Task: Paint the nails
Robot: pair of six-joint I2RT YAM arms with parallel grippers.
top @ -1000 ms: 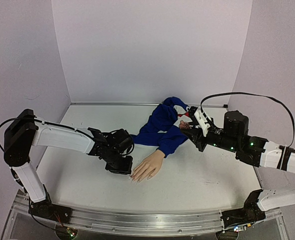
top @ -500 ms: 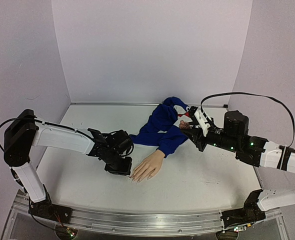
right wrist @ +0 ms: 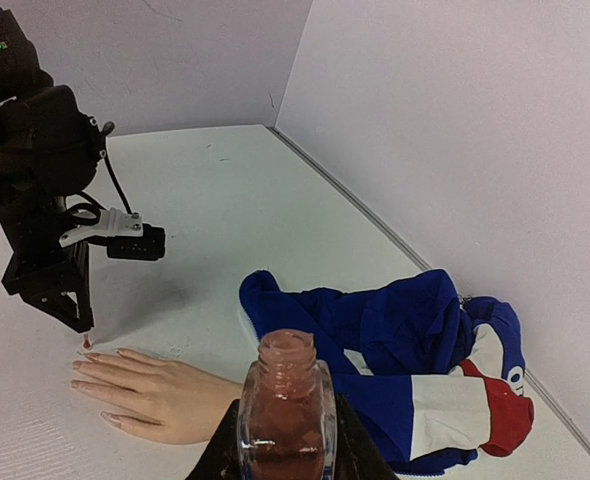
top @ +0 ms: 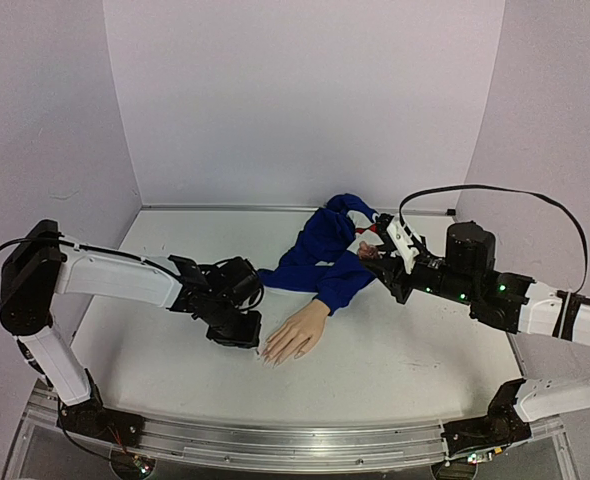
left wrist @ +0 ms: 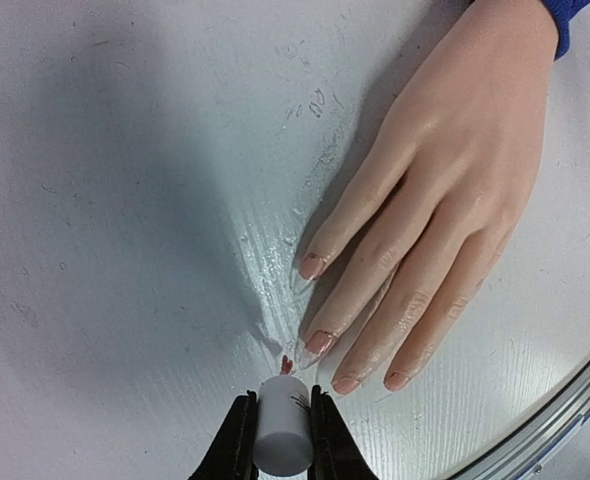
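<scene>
We saw the left hand [left wrist: 278, 425] clamped on the white cap [left wrist: 281, 448], and its red brush tip [left wrist: 287, 364] was just beside the fingertips of the mannequin hand [left wrist: 445, 180], which lay flat on the tabletop [left wrist: 125, 200]. The nails [left wrist: 320, 342] at those fingertips looked pinkish and glossy. The right hand [right wrist: 287, 450] was clamped on the open polish bottle [right wrist: 285, 400], near the blue sleeve [right wrist: 375, 340] beyond the mannequin hand's wrist.

Pale lilac walls [top: 305, 100] enclose a white table [top: 425, 350].
</scene>
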